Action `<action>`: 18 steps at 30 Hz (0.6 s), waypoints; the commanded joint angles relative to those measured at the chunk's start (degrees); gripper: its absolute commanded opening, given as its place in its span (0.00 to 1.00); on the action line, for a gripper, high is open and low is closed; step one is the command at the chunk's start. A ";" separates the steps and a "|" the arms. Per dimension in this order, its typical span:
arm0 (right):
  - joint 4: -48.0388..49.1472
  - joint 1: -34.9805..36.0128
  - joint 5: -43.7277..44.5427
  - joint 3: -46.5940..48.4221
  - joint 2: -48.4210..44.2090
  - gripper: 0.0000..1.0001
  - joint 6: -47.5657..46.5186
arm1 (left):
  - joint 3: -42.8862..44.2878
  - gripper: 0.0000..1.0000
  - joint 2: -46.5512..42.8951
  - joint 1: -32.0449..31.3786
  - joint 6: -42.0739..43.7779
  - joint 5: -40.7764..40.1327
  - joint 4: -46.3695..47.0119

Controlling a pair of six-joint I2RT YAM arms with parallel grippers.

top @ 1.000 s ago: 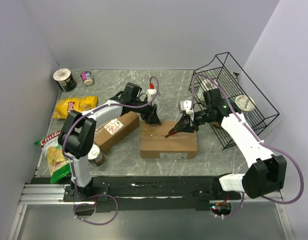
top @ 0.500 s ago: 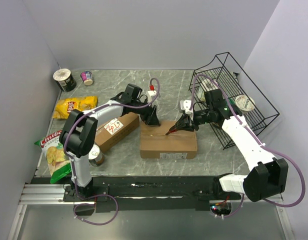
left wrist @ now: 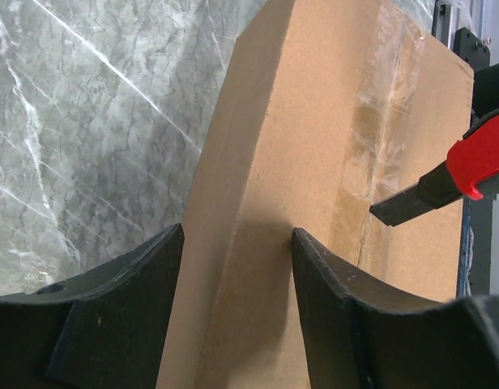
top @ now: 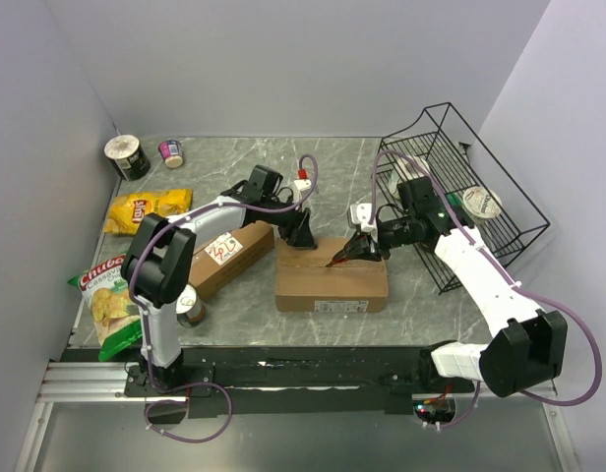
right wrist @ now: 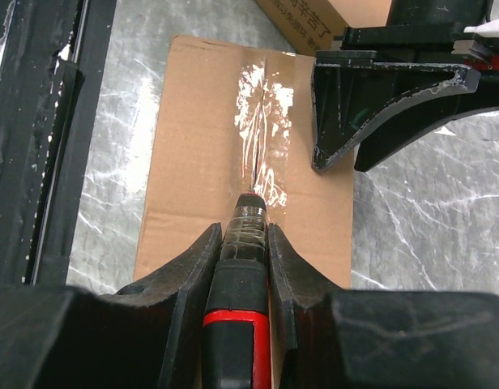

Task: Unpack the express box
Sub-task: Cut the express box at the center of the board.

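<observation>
2 grippers, 1 job. Left gripper [left wrist: 237,239] straddles far edge of express box [top: 331,278], likely bracing it; can't tell if pinching. Right gripper [right wrist: 243,237] clamps box cutter [left wrist: 464,166], blade on tape seam [right wrist: 262,121]. Express box lies mid-tabletop [top: 333,162], toward near edge. Also 1 labelled box [top: 224,254], 2 chip bags [top: 146,206], 2 cups [top: 128,155].

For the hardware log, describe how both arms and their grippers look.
The left arm and right arm have white links between bulky black joints. A thin purple cable loops along each. The left gripper and right gripper are black, each with two broad, tapering fingers.
</observation>
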 commanded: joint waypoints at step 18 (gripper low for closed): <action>-3.14 3.04 16.05 6.06 -0.89 0.00 9.97 | 1.06 0.47 4.44 -2.21 9.47 -4.20 -6.49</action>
